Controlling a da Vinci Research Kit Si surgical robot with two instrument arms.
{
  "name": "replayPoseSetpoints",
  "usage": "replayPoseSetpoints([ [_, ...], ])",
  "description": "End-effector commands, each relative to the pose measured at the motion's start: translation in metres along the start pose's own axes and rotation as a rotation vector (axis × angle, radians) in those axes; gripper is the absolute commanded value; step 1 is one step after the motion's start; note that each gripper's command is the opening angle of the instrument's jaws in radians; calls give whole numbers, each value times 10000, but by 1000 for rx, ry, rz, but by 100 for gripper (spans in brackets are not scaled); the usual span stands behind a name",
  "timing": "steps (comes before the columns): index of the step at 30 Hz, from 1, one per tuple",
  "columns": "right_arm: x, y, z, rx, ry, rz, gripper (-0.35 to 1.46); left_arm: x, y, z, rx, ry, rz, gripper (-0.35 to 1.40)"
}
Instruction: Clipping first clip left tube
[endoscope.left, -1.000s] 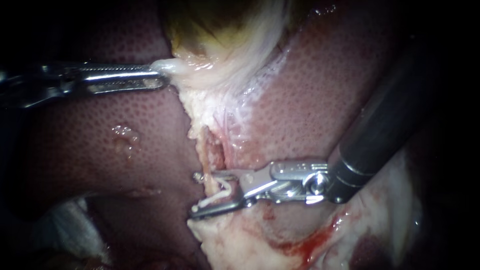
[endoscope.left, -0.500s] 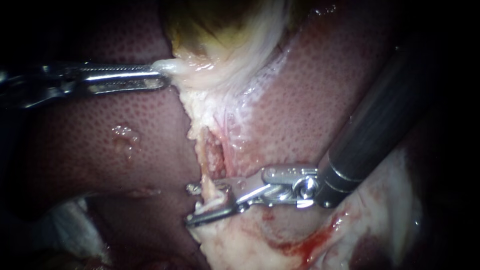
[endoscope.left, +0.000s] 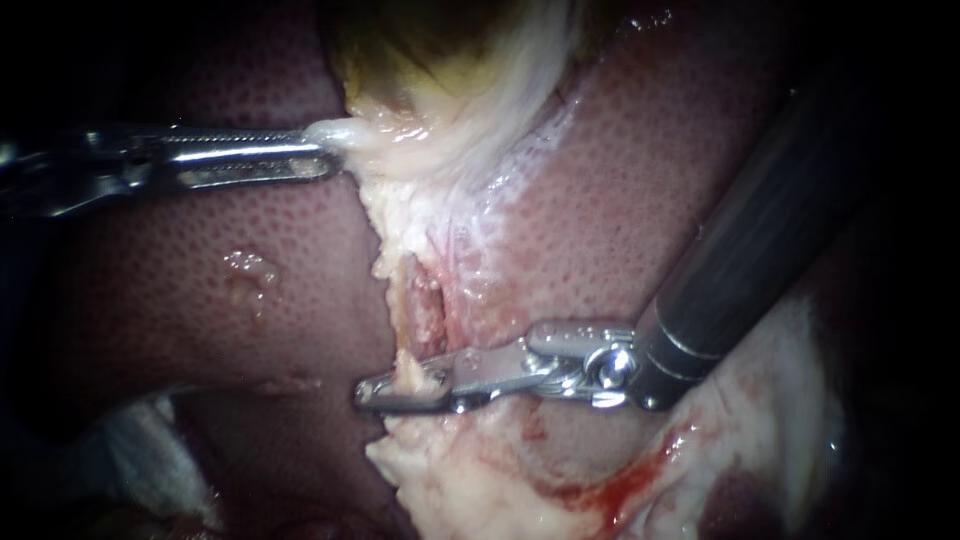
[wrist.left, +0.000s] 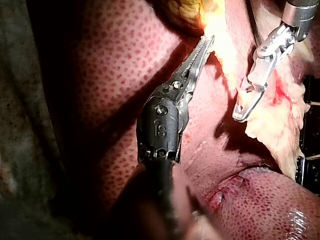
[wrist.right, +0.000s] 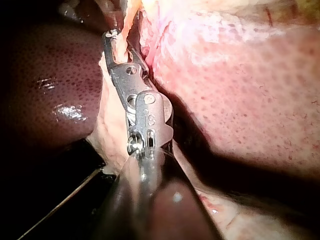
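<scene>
Two instruments, one specimen of liver and gallbladder, listed from the endoscope view's left edge to its right.

1. Left instrument (endoscope.left: 325, 158): the shaft enters at the upper left and lies almost level. Its jaws are long, slim and ridged, pressed together on item 3. The left wrist view shows the same, with the two jaws meeting along their length and the tip buried in pale tissue.

2. Liver (endoscope.left: 200, 300): a dark red, finely dotted surface fills the left half. A second, paler pink expanse lies at centre right.

3. Pale fold (endoscope.left: 345, 132): a glossy whitish lip of tissue at upper centre-left, pinched at the left instrument's tip.

4. Gallbladder (endoscope.left: 430, 60): a yellowish body at top centre, with white fibrous strands fanning down from it.

5. Tube (endoscope.left: 405, 320): a pale, ragged strand running down the middle of the frame, between the two liver surfaces. It passes into the right instrument's jaws at lower centre. Which of the task's tubes it is cannot be told.

6. Right instrument (endoscope.left: 365, 394): its jaws point toward the frame's left at lower centre. They are drawn close on the tube from above and below, with pale tissue showing between them. The right wrist view shows the tube between the jaws.

7. Dark shaft (endoscope.left: 760, 230): belongs to item 6 and descends from the upper right.

8. Fatty tissue (endoscope.left: 450, 480): a cream-coloured mass just below the right jaws.

9. Blood (endoscope.left: 610, 490): a red smear at lower right.
</scene>
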Motion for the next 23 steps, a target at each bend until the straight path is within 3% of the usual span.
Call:
replayPoseSetpoints([
  [1, 1, 1, -1, -2, -4, -2, -35, 0, 0, 0, 0, 0, 0, -35],
  [23, 0, -1, -1, -5, -19, -2, -35, 0, 0, 0, 0, 0, 0, -35],
])
